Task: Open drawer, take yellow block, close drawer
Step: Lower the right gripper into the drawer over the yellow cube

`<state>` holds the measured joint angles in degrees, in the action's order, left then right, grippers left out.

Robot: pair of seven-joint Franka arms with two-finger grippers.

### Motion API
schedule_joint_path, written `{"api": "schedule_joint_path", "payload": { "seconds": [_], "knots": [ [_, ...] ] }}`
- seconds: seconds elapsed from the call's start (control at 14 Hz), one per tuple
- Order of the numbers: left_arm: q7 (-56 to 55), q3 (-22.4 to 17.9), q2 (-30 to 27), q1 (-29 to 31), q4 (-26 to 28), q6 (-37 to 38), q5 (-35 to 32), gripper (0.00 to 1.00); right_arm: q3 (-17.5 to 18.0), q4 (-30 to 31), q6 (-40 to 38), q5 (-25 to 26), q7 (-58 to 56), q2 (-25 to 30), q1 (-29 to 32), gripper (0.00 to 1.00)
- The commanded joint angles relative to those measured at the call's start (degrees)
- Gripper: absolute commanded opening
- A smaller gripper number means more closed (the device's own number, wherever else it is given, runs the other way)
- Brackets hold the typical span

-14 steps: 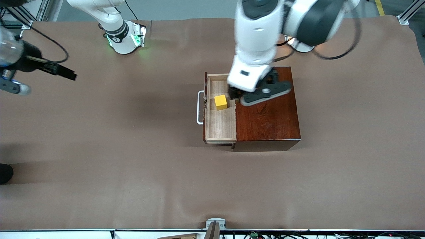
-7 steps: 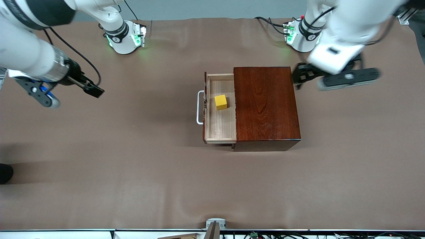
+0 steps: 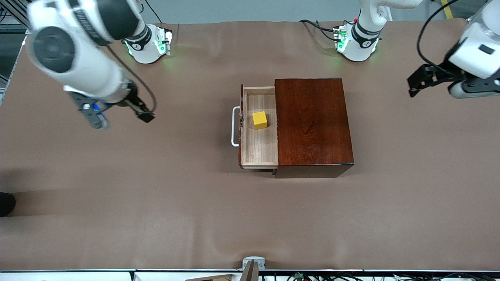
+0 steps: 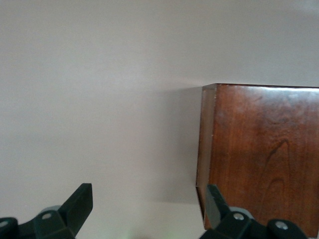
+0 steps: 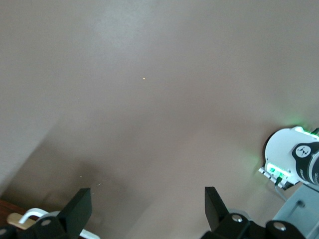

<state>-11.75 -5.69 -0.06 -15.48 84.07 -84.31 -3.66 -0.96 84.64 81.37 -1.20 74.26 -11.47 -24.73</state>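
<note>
The drawer [image 3: 258, 148] stands pulled out of the dark reddish-brown box [image 3: 312, 121], its white handle [image 3: 234, 127] toward the right arm's end. The yellow block [image 3: 259, 120] sits inside on the light wood floor. My right gripper [image 3: 144, 114] is open and empty over bare table between its base and the handle. In the right wrist view [image 5: 147, 205] the handle [image 5: 30, 215] shows at the edge. My left gripper [image 3: 415, 84] is open and empty over the table at the left arm's end, clear of the box. The left wrist view [image 4: 148, 206] shows the box's closed end [image 4: 264, 154].
The brown table cover [image 3: 156, 203] runs all round the box. The right arm's base [image 3: 147, 43] and the left arm's base [image 3: 356, 43] stand along the table's edge farthest from the front camera. The right arm's base also shows in the right wrist view [image 5: 291, 157].
My left gripper has swung from over the open drawer past the box to the left arm's end. My right gripper has moved in from the table's end toward the drawer handle. Block and drawer unmoved.
</note>
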Motion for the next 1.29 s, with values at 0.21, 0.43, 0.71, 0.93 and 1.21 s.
{"api": "schedule_joint_path", "payload": {
  "seconds": [0.21,0.43,0.71,0.93,1.21],
  "knots": [
    [5.0,0.6,-3.5,3.1,5.3,-3.1,1.6,1.0,-0.7,-1.2,1.8,-12.7,9.5,-3.6,-0.7,1.0],
    [5.1,0.5,-2.3,3.1,3.4,-3.1,1.6,1.0,-0.5,-1.1,8.3,-14.2,20.9,-5.3,-3.9,1.0],
    [5.1,0.7,-0.8,2.5,0.5,-3.1,1.6,1.0,-0.5,-1.1,17.4,-20.4,32.5,-8.0,-6.0,1.0],
    [6.0,0.7,-0.3,2.6,0.5,-3.1,1.5,1.0,-0.5,-1.0,20.3,-21.8,36.1,-9.8,-8.1,1.0],
    [6.3,0.9,0.1,2.1,0.7,-3.1,1.5,1.0,-0.5,-0.8,28.3,-22.3,41.3,-13.0,-12.1,1.0]
  ]
}}
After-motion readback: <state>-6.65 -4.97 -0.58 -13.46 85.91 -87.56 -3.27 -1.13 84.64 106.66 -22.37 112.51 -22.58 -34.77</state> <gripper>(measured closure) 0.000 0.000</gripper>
